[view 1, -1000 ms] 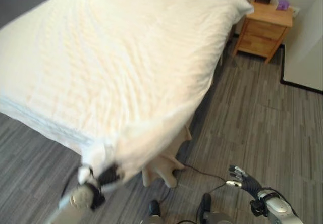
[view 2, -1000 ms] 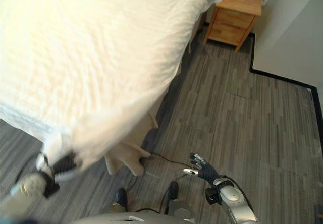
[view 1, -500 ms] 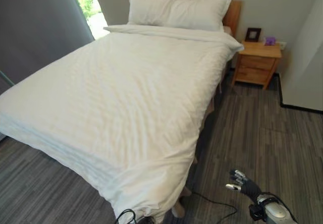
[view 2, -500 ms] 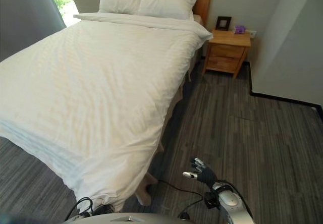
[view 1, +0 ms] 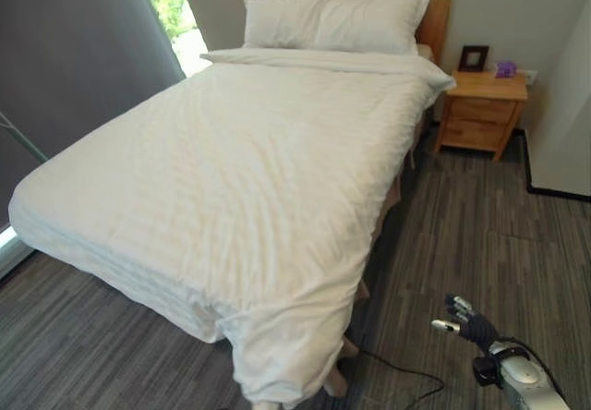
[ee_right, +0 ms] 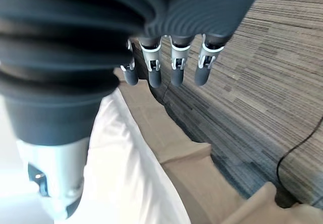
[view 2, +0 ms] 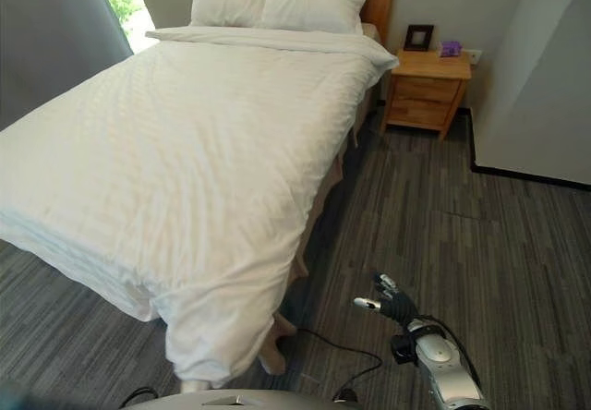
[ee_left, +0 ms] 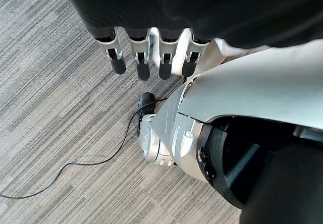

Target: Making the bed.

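Observation:
A white duvet (view 1: 249,170) lies spread flat over the bed, and its near corner (view 1: 286,355) hangs down toward the floor at the foot of the bed. Two white pillows (view 1: 332,20) lean against the wooden headboard. My right hand (view 1: 466,322) hovers low over the floor to the right of the bed's foot corner, open and empty; its straight fingers (ee_right: 174,65) point past the duvet edge and the beige bed skirt (ee_right: 171,153). In the left wrist view my left hand (ee_left: 141,57) hangs over the grey floor, fingers straight, holding nothing.
A wooden nightstand (view 1: 480,105) stands right of the headboard with a picture frame (view 1: 473,57) and a small purple object (view 1: 505,68) on it. A dark curtain (view 1: 74,59) and a window (view 1: 166,4) lie left of the bed. Grey plank floor (view 1: 480,235) runs along the right side.
A second ago my left hand gripped the duvet's near corner, lifted. It has let go and dropped from the eye views; the duvet has settled flat. The camera has tilted up.

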{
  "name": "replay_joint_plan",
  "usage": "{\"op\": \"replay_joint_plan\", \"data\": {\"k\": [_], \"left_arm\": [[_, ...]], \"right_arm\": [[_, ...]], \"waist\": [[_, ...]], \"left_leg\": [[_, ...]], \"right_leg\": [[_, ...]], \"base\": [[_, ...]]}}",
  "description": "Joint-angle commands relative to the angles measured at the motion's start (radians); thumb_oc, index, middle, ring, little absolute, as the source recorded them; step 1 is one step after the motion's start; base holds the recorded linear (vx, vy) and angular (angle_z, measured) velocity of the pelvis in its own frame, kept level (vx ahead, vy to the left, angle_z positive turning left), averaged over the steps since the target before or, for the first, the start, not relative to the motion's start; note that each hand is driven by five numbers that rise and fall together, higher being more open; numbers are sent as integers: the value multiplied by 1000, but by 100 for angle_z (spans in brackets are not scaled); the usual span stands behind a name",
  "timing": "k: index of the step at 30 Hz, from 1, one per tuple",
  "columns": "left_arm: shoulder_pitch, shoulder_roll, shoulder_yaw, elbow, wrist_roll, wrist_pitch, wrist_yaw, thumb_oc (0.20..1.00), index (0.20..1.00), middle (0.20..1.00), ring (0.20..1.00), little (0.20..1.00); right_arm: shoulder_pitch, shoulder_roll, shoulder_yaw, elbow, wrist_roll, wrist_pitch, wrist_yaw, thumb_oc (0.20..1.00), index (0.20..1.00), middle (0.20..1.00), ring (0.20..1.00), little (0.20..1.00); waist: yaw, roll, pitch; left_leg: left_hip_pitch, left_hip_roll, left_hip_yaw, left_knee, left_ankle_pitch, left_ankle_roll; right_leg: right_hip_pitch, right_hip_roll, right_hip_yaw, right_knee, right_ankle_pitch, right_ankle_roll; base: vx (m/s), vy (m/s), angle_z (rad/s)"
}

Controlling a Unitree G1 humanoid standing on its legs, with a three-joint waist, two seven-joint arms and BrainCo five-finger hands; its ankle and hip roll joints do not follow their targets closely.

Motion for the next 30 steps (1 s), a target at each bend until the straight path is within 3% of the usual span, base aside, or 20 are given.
{"op": "replay_joint_plan", "data": {"k": [1, 3, 5, 7, 8, 9, 11, 13, 14, 15, 16, 19, 21, 25, 30], "left_arm": [[180, 52, -130, 183, 129, 71, -93, 1000, 1000, 1000, 1000, 1000], [97, 114, -144, 158, 130, 72, -51, 1000, 1000, 1000, 1000, 1000], [16, 191, -141, 100, 123, 57, 35, 1000, 1000, 1000, 1000, 1000], [-15, 268, -54, 24, -25, 45, 45, 1000, 1000, 1000, 1000, 1000], [-99, 287, 65, -71, -327, 63, 52, 1000, 1000, 1000, 1000, 1000], [-98, 289, 66, -73, -328, 64, 50, 1000, 1000, 1000, 1000, 1000], [11, 326, 204, -366, -652, 50, -21, 1000, 1000, 1000, 1000, 1000], [124, 350, 280, -550, -846, 56, -47, 1000, 1000, 1000, 1000, 1000], [179, 355, 328, -637, -965, 53, -84, 1000, 1000, 1000, 1000, 1000], [181, 356, 329, -638, -966, 54, -84, 1000, 1000, 1000, 1000, 1000], [195, 337, 372, -667, -1021, 57, -78, 1000, 1000, 1000, 1000, 1000], [177, 226, 465, -611, -1107, 42, 13, 1000, 1000, 1000, 1000, 1000], [150, 106, 531, -610, -1146, 25, 121, 1000, 1000, 1000, 1000, 1000], [119, -37, 551, -672, -1156, -6, 269, 1000, 1000, 1000, 1000, 1000], [100, -113, 541, -781, -1271, -47, 343, 1000, 1000, 1000, 1000, 1000]], "right_arm": [[-91, -12, -36, -80, -42, -23, 7, 1000, 1000, 1000, 1000, 1000], [-89, 4, -31, -97, -28, -25, 4, 1000, 1000, 1000, 1000, 1000], [-92, 15, -4, -73, -14, -34, 8, 1000, 1000, 1000, 1000, 1000], [-106, 18, 12, -34, 17, -52, 12, 1000, 1000, 1000, 1000, 1000], [-120, 18, 21, -26, 64, -62, 12, 1000, 1000, 1000, 1000, 1000], [-122, 19, 21, -25, 64, -62, 12, 1000, 1000, 1000, 1000, 1000], [-128, -24, -37, -67, 61, -70, 13, 1000, 1000, 1000, 1000, 1000], [-173, -40, -84, -67, 45, -73, -9, 1000, 1000, 1000, 1000, 1000], [-186, -15, -104, -58, 71, -80, -16, 1000, 1000, 1000, 1000, 1000], [-186, -15, -103, -58, 71, -80, -16, 1000, 1000, 1000, 1000, 1000], [-184, -3, -124, -71, 100, -89, -17, 1000, 1000, 1000, 1000, 1000], [-148, 20, -128, -104, 149, -116, 9, 1000, 1000, 1000, 1000, 1000], [-150, 30, -110, -98, 145, -110, 19, 1000, 1000, 1000, 1000, 1000], [-193, 72, -39, -82, 202, -87, 11, 1000, 1000, 1000, 1000, 1000], [-338, 152, 89, -11, 308, -83, -16, 1000, 1000, 1000, 1000, 1000]], "waist": [[12, -2, 103], [-23, 5, 119], [-18, -3, 100], [4, -20, 88], [11, -19, 91], [9, -17, 90], [33, -10, 119], [40, -23, 142], [37, -44, 136], [38, -45, 134], [37, -57, 125], [34, -53, 93], [40, -55, 83], [56, -66, 64], [121, -92, 80]], "left_leg": [[-25, -28, -33, 12, 16, 57], [-57, -20, -68, 12, 41, 52], [-67, -7, -88, 12, 63, 38], [-103, 4, -111, 12, 108, 7], [-143, 38, -149, 18, 165, -32], [-147, 41, -151, 16, 170, -33], [-178, 52, -187, 42, 199, -41], [-178, 54, -163, 132, 157, -20], [-147, 41, -117, 186, 81, 2], [-150, 41, -116, 186, 83, 2], [-124, 31, -89, 209, 42, 12], [-77, 17, -42, 143, 47, 23], [-46, 6, -70, 70, 66, 23], [-34, 4, -100, 42, 68, 22], [-37, -12, -150, 39, 61, 28]], "right_leg": [[-60, -44, 33, 195, -18, 50], [-88, -17, 202, 263, -58, 52], [-27, -36, 232, 255, -95, 44], [60, -30, 196, 111, -122, 30], [71, 14, 197, 86, -131, 9], [68, 16, 195, 84, -127, 8], [85, 36, 149, 73, -118, -3], [68, 30, 115, 88, -97, -4], [50, 18, 112, 88, -77, -8], [46, 18, 113, 87, -74, -8], [41, 15, 109, 83, -67, -12], [28, 38, 81, 78, -69, -17], [42, 44, 55, 63, -71, -21], [76, 37, 31, 25, -64, -20], [106, 23, -2, 14, -65, -20]], "base": [[-143, -22, -24], [-192, -106, -5], [-161, -279, 64], [-213, -362, 66], [-222, -283, 25], [-243, -304, 53], [-246, -196, 84], [-336, -140, 43], [-245, -80, 7], [-170, -65, -17], [-68, -26, -36], [-23, 7, 1], [7, 33, 51], [43, 27, 36], [25, 22, 41]]}}
